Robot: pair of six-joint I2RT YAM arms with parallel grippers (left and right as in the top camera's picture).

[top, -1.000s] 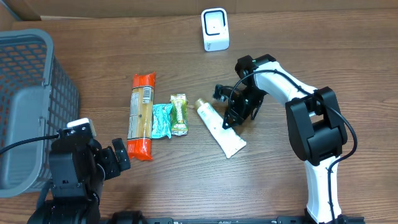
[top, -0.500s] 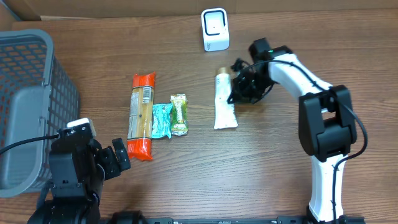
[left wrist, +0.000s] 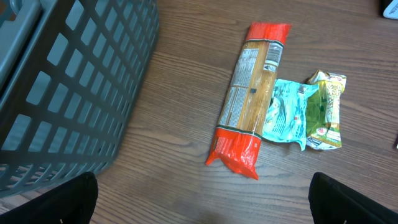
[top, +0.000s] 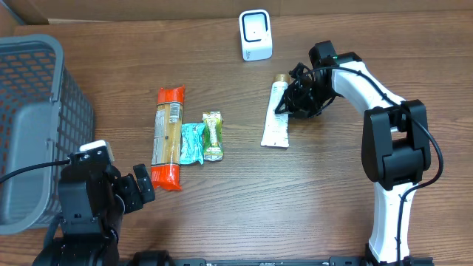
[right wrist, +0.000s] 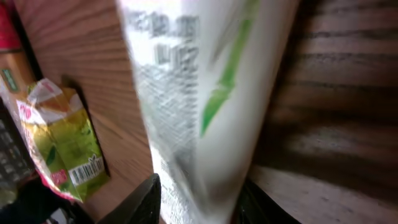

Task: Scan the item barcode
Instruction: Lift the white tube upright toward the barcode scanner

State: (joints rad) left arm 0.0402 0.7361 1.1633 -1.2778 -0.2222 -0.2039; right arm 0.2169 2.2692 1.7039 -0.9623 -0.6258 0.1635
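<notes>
- Tube (top: 276, 118): white, lying lengthwise on the table (top: 222, 214), cap end pointing far. It sits right of centre, near the scanner (top: 256, 35) but apart from it, a little to its right. Likely brought here so its print can face the scanner window.
- Right gripper (top: 290, 103): at the tube's right edge, about mid-length, with the arm arched in from the right. In the wrist view the tube runs between the two dark fingers (right wrist: 144, 200), its printed side toward the camera but badly blurred. I cannot tell whether the jaws are clamped on it or slack around it. No barcode can be read on the tube.
- Scanner: white, upright at the far edge, face turned toward the near side. The tube is flat and off to one side, so I judge the scan is not yet made; the print would need to be tilted or slid in front of the window.
- Left gripper (top: 142, 186): parked near-left beside the basket (top: 44, 44), jaws spread wide and holding nothing. It is idle, probably to leave the centre free.
- Waiting items, left of centre in a row: pasta pack (top: 168, 137), teal pouch (top: 193, 142), green pouch (top: 213, 135). They touch or overlap at the edges and are well apart from the tube.
- Basket: grey mesh at far left, probably for scanned goods.
</notes>
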